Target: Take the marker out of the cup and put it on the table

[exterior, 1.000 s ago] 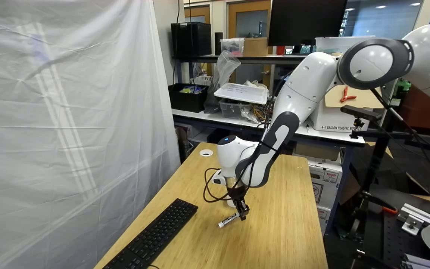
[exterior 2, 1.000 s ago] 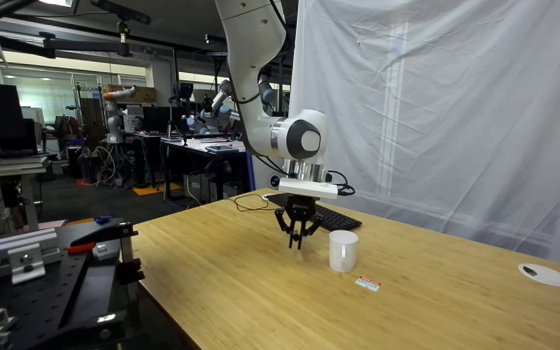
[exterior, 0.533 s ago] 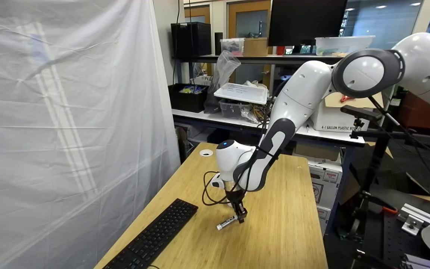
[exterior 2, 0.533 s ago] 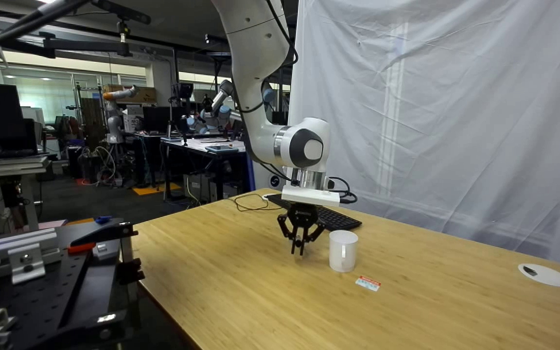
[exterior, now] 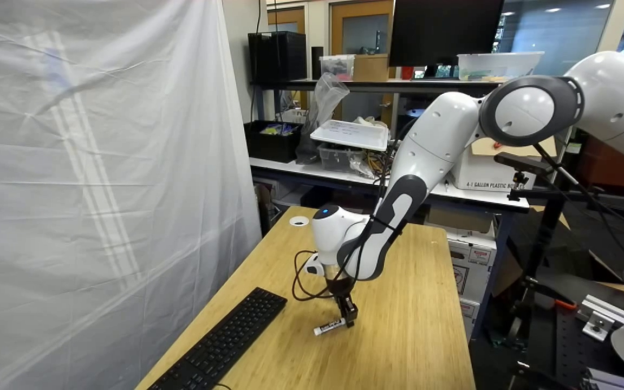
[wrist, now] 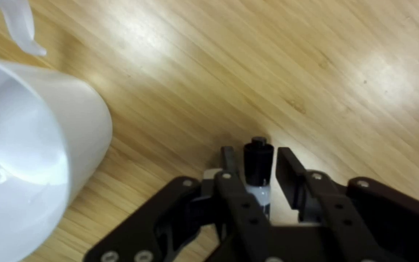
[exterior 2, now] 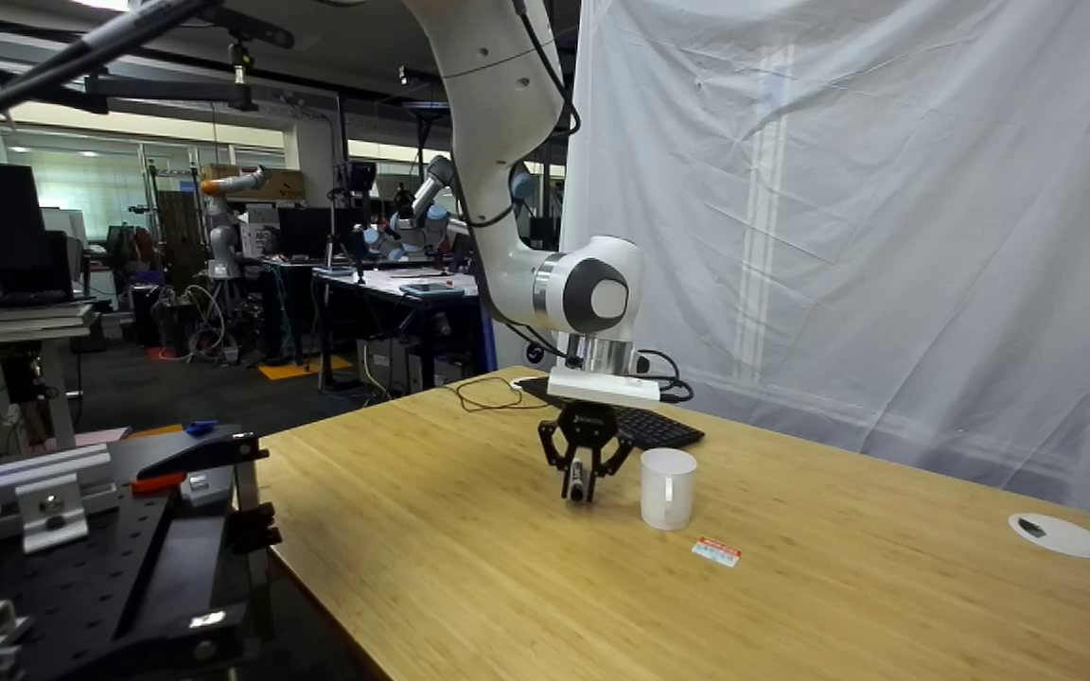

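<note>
The marker, white with a black cap, lies on the wooden table (exterior: 398, 336) and shows in both exterior views (exterior: 329, 327) (exterior 2: 577, 476). My gripper (exterior 2: 577, 494) is low over the table with its fingers on either side of the marker. In the wrist view, gaps show between the marker's black cap (wrist: 258, 165) and both fingers (wrist: 290, 174), so the gripper is slightly open. The white cup (exterior 2: 668, 492) stands upright beside the gripper. In the wrist view the cup (wrist: 86, 120) is at the left, and its visible inside holds nothing.
A black keyboard (exterior: 220, 341) lies along the table's curtain side. A small red and white label (exterior 2: 717, 551) lies near the cup. A white round plate with a dark spot (exterior 2: 1061, 535) is farther along the table. A white curtain (exterior 2: 848, 236) hangs beside the table.
My gripper has come down with the marker, which was tilted and now lies nearly level on the table. The fingers have spread slightly and let go of it. The cup has not moved.
</note>
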`<state>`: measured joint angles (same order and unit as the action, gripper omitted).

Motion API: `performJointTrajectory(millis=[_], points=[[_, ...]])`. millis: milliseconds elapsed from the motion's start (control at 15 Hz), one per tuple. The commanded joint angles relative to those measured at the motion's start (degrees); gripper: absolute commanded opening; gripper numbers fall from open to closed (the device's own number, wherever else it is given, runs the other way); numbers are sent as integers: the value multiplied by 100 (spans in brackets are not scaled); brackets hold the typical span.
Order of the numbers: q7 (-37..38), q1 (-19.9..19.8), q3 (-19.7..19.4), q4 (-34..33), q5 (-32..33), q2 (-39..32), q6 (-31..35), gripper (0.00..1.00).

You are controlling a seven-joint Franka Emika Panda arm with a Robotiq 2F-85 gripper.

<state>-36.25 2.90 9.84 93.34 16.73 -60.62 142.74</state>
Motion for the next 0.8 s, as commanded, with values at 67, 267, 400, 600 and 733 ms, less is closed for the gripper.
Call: performJointTrajectory(millis=[67,267,400,600,733], points=[[-7,48,-28,-98,-7,-22,-109,74],[3,46,-23,-94,-21,-11,-116,94],[10,43,-16,-50,-22,39,-106,100],[32,63,-19,8,-10,120,-115,100],[80,91,-32,77,0,218,-110,100]])
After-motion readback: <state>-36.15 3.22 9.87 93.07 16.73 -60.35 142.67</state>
